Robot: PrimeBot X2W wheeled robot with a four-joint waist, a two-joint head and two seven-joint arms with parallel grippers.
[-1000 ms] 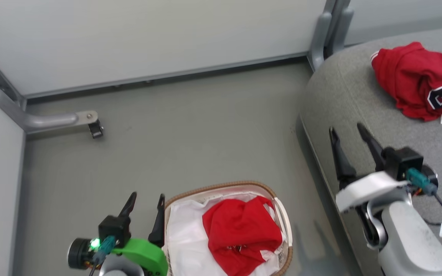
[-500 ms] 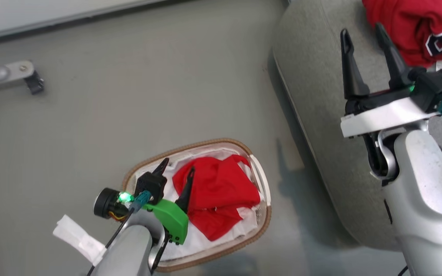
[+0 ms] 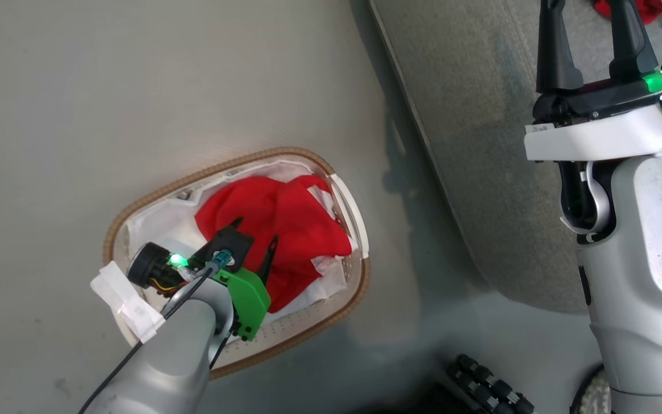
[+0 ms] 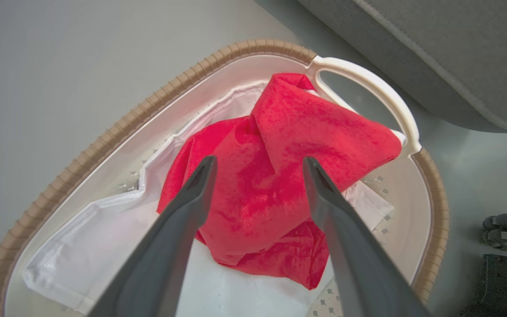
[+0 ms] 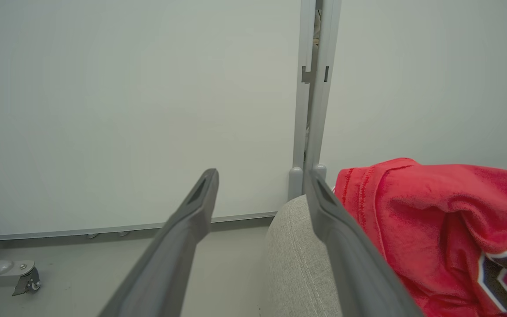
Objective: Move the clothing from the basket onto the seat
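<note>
Red garment [image 4: 275,185], crumpled into a heap, lies in the basket [image 4: 117,132] on the white liner [image 4: 104,251]. It sits straight ahead of the left gripper [image 4: 259,161], framed between its two fingers. The jaws are spread and hold nothing. In the wrist view the tips are still well above the cloth, not touching it.

Change over the last second:
- The left gripper stood outside the basket, beside the rim, then crossed the rim, and now is moving down over the middle of the heap, pointing down into it.
- The head camera tipped steeply down in the same span. The slide of basket and seat [image 3: 480,144] across the head view is camera motion, not the things moving.
- The heap keeps the same shape and looks undisturbed.

Right gripper [image 3: 587,23]: jaws apart and empty, raised over the seat as before. A second red garment [image 5: 434,220] rests on the seat just off its right finger, with a black-and-white number patch showing.

Reading: one piece is already on the seat and one is left in the basket. The approach is still under way, and the step in hand is the descent and pinch. The raised fold just beyond the fingertips, toward the basket handle [image 4: 368,83], seems the best bite. If the fingers go too deep, the liner may come up with the garment.
</note>
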